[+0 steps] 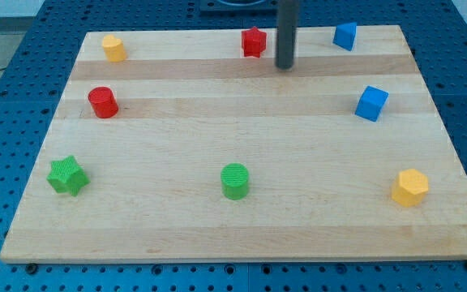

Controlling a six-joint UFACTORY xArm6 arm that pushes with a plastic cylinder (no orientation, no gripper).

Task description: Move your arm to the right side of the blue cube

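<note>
A blue cube (371, 104) sits on the wooden board near the view's right edge. A second blue block (344, 36), of a less clear shape, lies near the view's top right. My tip (285, 66) is at the end of the dark rod near the view's top centre, just right of a red star-shaped block (254, 42). The tip is well to the left of and above the blue cube, and left of the top blue block.
The wooden board (242, 235) also bears a yellow block (113, 48) at top left, a red cylinder (103, 103) at left, a green star (66, 175) at bottom left, a green cylinder (235, 181) at bottom centre and a yellow hexagonal block (410, 187) at bottom right.
</note>
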